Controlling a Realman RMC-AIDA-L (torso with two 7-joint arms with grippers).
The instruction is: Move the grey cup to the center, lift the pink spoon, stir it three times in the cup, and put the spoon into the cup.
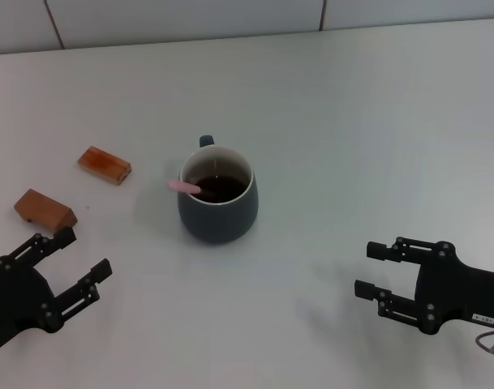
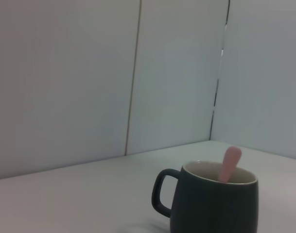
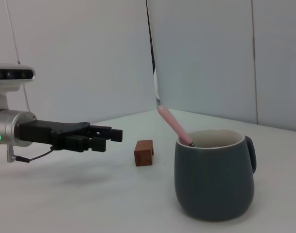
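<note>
— What stood in the middle of the table (image 1: 352,121)?

— The grey cup (image 1: 218,211), upright, with the pink spoon (image 1: 184,186) leaning out over its rim toward the robot's left, handle end jutting past the cup's wall.

— And on the left?

— Two wooden blocks (image 1: 105,164) (image 1: 44,208); the nearer one sat just beside the left gripper (image 1: 72,263), whose fingers were spread.

— The right side?

— Bare tabletop lay between the cup and the right gripper (image 1: 376,271), also spread, and behind the cup up to the wall.
</note>
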